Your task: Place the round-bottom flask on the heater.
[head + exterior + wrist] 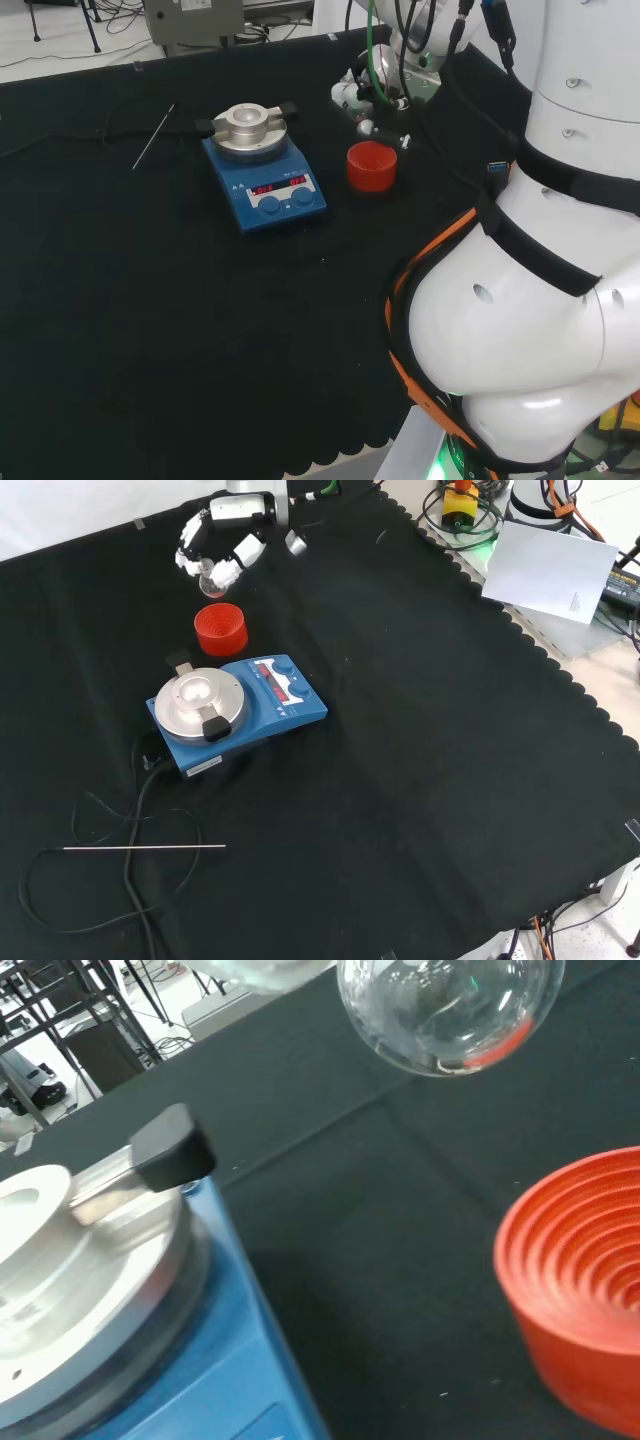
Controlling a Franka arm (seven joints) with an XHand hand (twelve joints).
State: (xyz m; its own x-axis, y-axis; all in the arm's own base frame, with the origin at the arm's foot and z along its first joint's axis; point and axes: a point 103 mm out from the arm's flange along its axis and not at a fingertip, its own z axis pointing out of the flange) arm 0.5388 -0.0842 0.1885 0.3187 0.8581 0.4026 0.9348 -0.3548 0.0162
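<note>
Because the round-bottom flask [450,1010] has to travel to the heater [235,712], the hand [215,550] carries it in the air, its fingers curled round the glass at the far edge of the counter [420,780] in the front view. The wrist view shows the clear bulb hanging free above the black cloth, touching nothing beneath it. Just below and nearer in the front view stands the red ribbed stand [220,629], empty, which suggests the flask was lifted from there. Nearer again sits the blue heater, its metal top block [198,700] bare and dished to cradle a round base. A thin rod [145,847] and a black cable [120,860] lie on the near left, well apart from the path. Judging from this, the carry across to the block comes next.
</note>
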